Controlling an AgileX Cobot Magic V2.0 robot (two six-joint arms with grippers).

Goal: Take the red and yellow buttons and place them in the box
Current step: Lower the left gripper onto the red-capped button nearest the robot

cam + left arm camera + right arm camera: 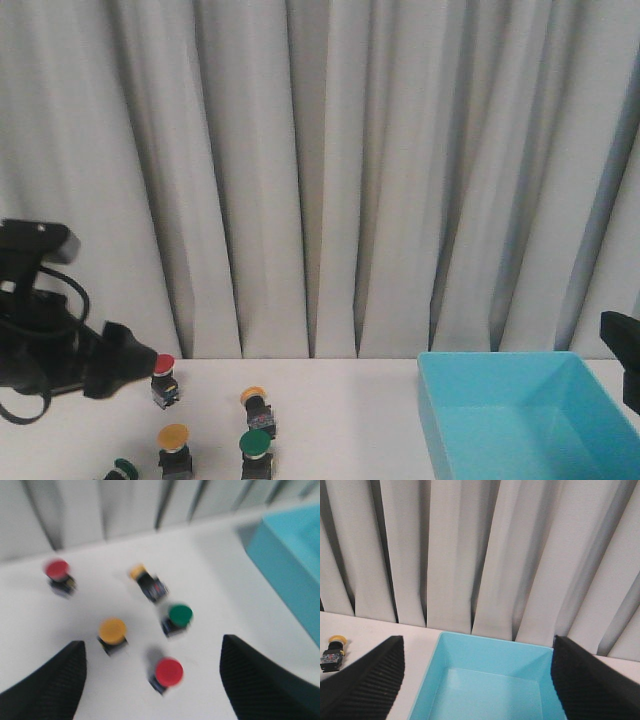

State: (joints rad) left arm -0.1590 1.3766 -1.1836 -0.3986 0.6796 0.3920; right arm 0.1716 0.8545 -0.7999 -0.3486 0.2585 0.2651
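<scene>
The box [520,425] sits at the lower right of the front view, a turquoise bin with smooth sloping walls; nothing lies in the part of its floor that shows, and the right wrist view, which looks straight into it, shows the same bare floor [485,680]. The buttons stand in a loose cluster at the lower left of the front view, well apart from the box: a red button [164,378] farthest back, a tipped yellow button [256,406] lying on its side near the middle, an upright yellow button [174,446] in front, a green button [256,452] beside it, and another green cap [125,469] cut by the bottom edge. The blurred left wrist view shows a second red button [168,674] low in its frame, below the green one [179,617]. Each has a round mushroom cap on a stubby black-and-grey body. All rest on a white table [340,420] backed by a pleated grey curtain [330,170]. The left gripper [152,682] hangs over the cluster with its fingers spread wide, holding nothing. The right gripper [477,680] is likewise spread and empty, above the box.
</scene>
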